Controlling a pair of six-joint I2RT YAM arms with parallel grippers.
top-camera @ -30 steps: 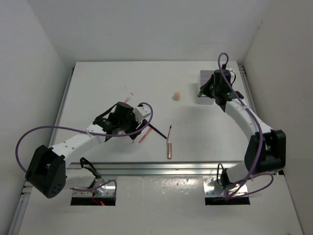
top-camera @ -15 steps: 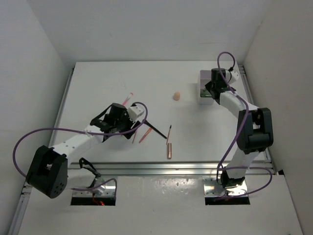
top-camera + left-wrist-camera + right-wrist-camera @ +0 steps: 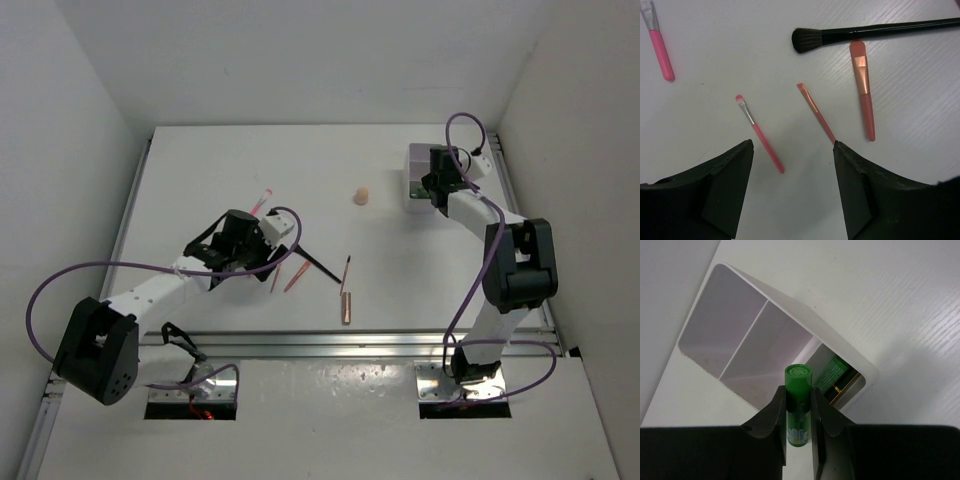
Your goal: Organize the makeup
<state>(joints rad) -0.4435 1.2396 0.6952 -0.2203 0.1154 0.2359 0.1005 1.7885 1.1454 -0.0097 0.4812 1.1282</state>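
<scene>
At the far right corner of the table (image 3: 200,160), the right gripper (image 3: 798,390) is clamped narrowly on a green tube (image 3: 798,405), one finger on each side of it. The tube's flat cap end points at the white compartment box (image 3: 790,305). That end shows in front of the end compartment, where a second green tube (image 3: 832,372) lies beside something gold. The two other compartments seen from the wrist hold nothing visible.

On the left side, the left gripper (image 3: 792,145) hangs low over the table with its jaws spread wide and nothing between them. Below it lie a small pink brush (image 3: 760,135) and a slim coral brush (image 3: 815,112), apart from each other. The lower end of the slim one runs in under the gripper's right-hand finger. A flat coral brush (image 3: 862,90) lies just beyond them, its tip touching or nearly touching the black brush (image 3: 865,32). A pink-handled tool (image 3: 660,47) lies well off to the side.

From above, a beige sponge (image 3: 361,195) sits alone mid-table, between the arms. A rose-gold tube (image 3: 347,306) lies near the front edge.
</scene>
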